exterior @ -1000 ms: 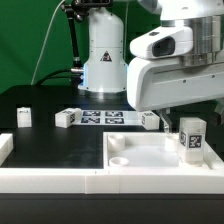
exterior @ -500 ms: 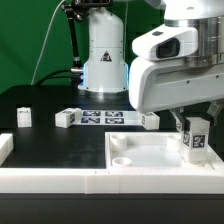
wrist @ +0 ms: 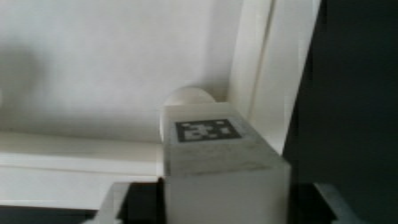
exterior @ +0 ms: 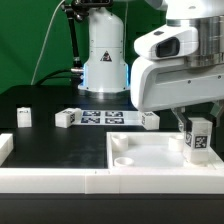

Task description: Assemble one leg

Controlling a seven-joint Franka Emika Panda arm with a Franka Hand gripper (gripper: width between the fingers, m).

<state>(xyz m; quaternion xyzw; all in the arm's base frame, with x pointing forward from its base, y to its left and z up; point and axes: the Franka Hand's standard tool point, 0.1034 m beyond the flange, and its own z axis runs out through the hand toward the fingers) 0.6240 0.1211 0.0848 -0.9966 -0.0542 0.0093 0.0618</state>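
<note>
My gripper (exterior: 194, 126) is shut on a white leg (exterior: 197, 140) with a square tag on its side. It holds the leg upright over the right edge of the large white panel (exterior: 150, 152); I cannot tell whether the leg's lower end touches the panel. In the wrist view the leg (wrist: 217, 150) fills the space between my gripper's (wrist: 217, 205) dark fingers, with the panel (wrist: 89, 80) and its raised rim below. Three more legs lie on the black table: one at the exterior view's left (exterior: 24, 117), one by the marker board (exterior: 67, 117), one behind the panel (exterior: 150, 120).
The marker board (exterior: 105, 117) lies flat at the back centre, before the robot base (exterior: 103, 55). A round socket (exterior: 121, 159) shows in the panel's near left corner. A white raised wall (exterior: 50, 178) runs along the table's front.
My gripper with the leg has shifted slightly toward the exterior view's right. The white panel has also slid slightly to the right; nothing else has moved.
</note>
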